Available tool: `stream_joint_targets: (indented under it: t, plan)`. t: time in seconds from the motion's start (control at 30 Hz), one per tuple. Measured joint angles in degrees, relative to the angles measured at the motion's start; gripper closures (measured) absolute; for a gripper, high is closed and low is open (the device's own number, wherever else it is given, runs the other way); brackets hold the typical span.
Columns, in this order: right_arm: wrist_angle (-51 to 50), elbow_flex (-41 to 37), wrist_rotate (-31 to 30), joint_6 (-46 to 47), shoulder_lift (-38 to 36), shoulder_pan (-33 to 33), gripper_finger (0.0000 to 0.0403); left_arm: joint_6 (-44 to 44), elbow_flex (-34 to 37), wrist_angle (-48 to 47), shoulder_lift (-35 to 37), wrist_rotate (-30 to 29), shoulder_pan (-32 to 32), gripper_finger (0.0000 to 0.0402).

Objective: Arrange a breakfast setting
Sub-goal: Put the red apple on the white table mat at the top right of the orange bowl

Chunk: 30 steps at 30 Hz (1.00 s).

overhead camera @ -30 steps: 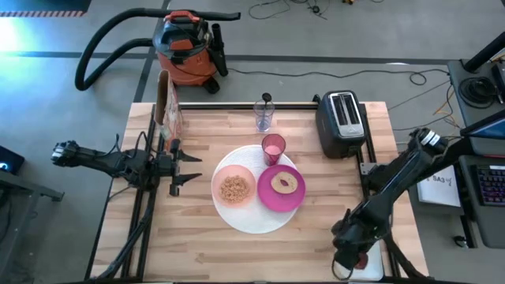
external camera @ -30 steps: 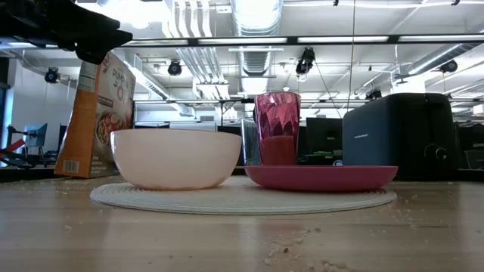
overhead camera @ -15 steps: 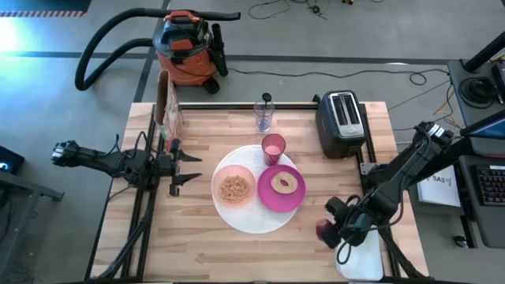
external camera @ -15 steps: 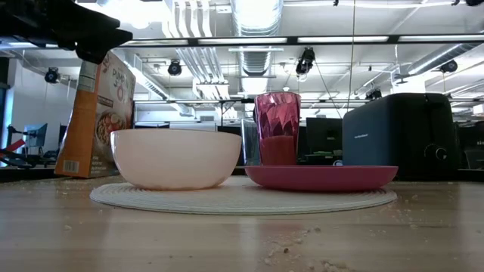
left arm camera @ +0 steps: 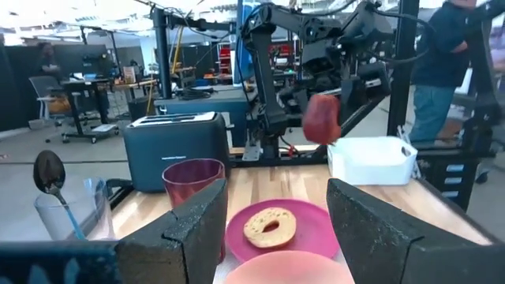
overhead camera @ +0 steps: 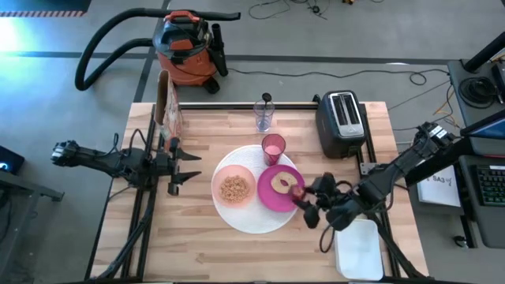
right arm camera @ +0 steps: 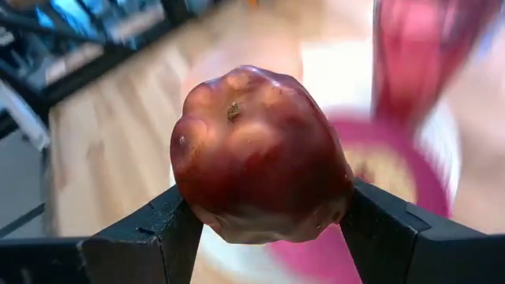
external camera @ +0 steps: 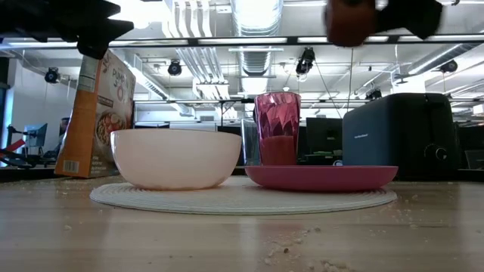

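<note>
A large white round placemat (overhead camera: 251, 219) lies mid-table. On it rest a pale pink bowl (overhead camera: 233, 188) of cereal and a magenta plate (overhead camera: 282, 189) with a bagel. A translucent pink cup (overhead camera: 273, 147) stands behind them. Farther back, a clear glass (overhead camera: 263, 117) holds the spoon (left arm camera: 49, 172). My right gripper (overhead camera: 309, 207) is shut on a dark red apple (right arm camera: 260, 154) just right of the magenta plate, above the table. My left gripper (overhead camera: 186, 167) waits open and empty at the table's left. My right gripper pinches the apple's two opposite sides (right arm camera: 189, 185) between its two fingers (right arm camera: 142, 241). It comes from the table's right side. The apple's dimpled end faces the wrist camera. The apple is lifted clear of the table, and it also shows high in the low view (external camera: 352, 23).
A black toaster (overhead camera: 341, 125) stands at the back right, and a cereal box (overhead camera: 167, 102) at the back left. A white bin (overhead camera: 359, 248) sits at the near right corner. The shop vacuum (overhead camera: 185, 47) is on the floor behind the table.
My right gripper has carried the apple up out of the white bin at the near right corner. It has gone toward the table's left and far edges, to the right rim of the magenta plate. It has stayed shut on the apple.
</note>
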<state>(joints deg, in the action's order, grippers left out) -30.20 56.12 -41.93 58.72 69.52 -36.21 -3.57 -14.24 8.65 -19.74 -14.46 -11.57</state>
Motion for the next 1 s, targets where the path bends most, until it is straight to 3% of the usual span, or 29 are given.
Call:
stream_joint_targets:
  t: [0.2, 0.33, 0.5, 0.7, 1.0]
  plan:
    - [16.6, 0.0, -11.4, -26.0, 0.0, 3.1, 0.0162, 4.8, 0.0, 2.7, -1.8, 0.0, 0.0, 0.0200]
    - [26.8, 0.0, -12.2, -37.2, 0.7, 5.9, 0.0161, 7.8, 0.0, 6.9, -4.2, 0.1, 0.0, 0.0200]
    - [32.2, 0.0, -5.5, -40.3, 3.0, 8.9, 0.0161, 8.8, 0.0, 10.8, -7.8, 1.0, 0.0, 0.0200]
    - [38.7, 0.1, 2.2, -41.9, 7.8, 11.3, 0.0161, 9.3, 0.0, 16.1, -12.0, 9.6, 0.0, 0.0200]
    - [40.4, 7.5, 10.9, -48.4, 16.7, 14.3, 0.0161, 4.1, 0.0, 21.2, -16.0, 10.1, 0.0, 0.0196]
